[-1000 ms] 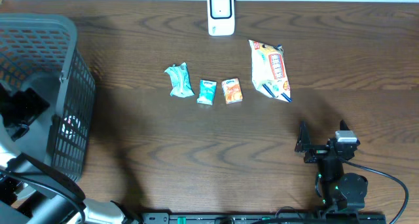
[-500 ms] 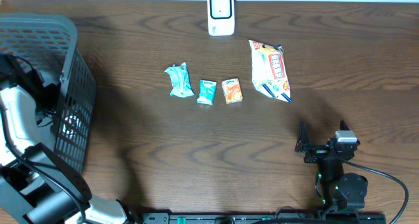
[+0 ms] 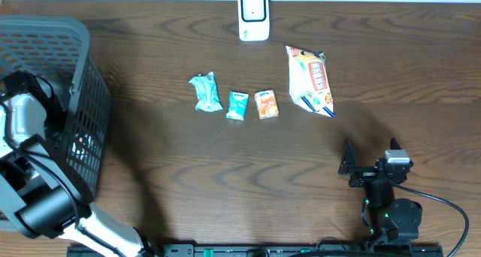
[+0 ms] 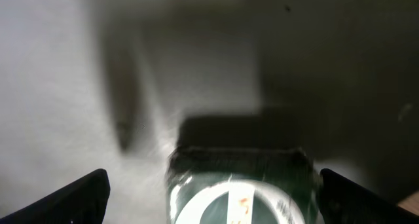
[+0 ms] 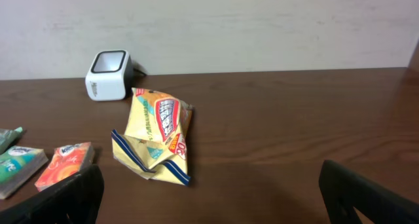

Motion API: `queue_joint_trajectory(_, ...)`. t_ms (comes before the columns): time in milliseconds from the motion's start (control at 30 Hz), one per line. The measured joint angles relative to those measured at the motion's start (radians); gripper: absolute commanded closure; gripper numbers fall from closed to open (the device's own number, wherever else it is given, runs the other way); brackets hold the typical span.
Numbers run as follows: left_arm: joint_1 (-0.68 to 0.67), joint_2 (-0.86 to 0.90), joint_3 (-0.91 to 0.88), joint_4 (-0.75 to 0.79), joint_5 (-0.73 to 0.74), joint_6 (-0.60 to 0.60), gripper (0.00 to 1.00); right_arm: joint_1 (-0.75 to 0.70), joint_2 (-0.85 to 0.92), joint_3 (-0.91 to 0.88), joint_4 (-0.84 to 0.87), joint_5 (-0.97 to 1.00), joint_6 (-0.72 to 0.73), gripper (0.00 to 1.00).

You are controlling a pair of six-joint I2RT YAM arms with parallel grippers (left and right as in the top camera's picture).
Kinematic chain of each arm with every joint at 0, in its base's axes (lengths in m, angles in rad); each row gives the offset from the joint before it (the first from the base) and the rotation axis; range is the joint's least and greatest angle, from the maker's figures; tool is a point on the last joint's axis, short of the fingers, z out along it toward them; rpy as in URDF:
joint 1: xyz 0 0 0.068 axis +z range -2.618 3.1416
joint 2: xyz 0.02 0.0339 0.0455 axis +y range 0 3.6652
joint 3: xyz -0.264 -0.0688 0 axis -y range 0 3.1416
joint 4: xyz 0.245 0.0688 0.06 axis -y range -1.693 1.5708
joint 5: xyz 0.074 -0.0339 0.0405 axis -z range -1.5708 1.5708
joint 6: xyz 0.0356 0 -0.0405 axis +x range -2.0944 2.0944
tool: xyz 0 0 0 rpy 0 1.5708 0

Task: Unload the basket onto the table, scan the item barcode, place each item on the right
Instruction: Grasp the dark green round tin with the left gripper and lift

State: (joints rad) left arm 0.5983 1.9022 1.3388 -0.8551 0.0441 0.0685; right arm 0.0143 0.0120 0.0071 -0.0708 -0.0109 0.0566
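Dark green packet with a white round label [image 4: 239,185] sits at the lower middle of the left wrist view, blurred and cut off by the bottom edge; what it rests on cannot be made out. Left claw [image 4: 213,191] gapes wide either side of it, down inside the grey mesh basket [image 3: 83,114] at the overhead view's left. Right claw [image 5: 209,191] gapes wide too, empty, over the dark wooden table [image 3: 225,167], with a pale wall [image 5: 262,27] behind.

A dark wooden table [image 3: 225,167] carries a white scanner [image 3: 254,16] at top centre, a yellow bag [image 3: 310,81] to its lower right, a teal packet [image 3: 204,92], small teal packet [image 3: 237,105] and orange packet [image 3: 267,104] in a row at centre, and a grey mesh basket [image 3: 86,114] at far left.
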Motion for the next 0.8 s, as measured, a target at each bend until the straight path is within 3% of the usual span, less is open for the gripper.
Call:
queue_joint_trajectory(300,0.000,0.040,0.000,0.004,0.028,0.008,0.03,0.000,0.000,0.000,0.000,0.000,0.000,0.01)
queue_joint_trajectory(467,0.000,0.048,0.009,-0.013,0.012,0.006,0.08,0.000,0.000,0.000,0.000,0.000,0.000,0.01)
queue_joint_trajectory(667,-0.009,0.048,0.016,-0.019,-0.042,-0.030,0.22,0.000,0.000,0.000,0.000,0.000,0.000,0.01)
queue_joint_trajectory(733,-0.008,0.048,0.017,-0.020,-0.055,-0.046,0.35,0.000,0.000,0.000,0.000,0.000,0.000,0.01)
queue_joint_trajectory(800,-0.009,0.048,0.018,-0.021,-0.068,-0.061,0.39,0.000,0.000,0.000,0.000,0.000,0.000,0.01)
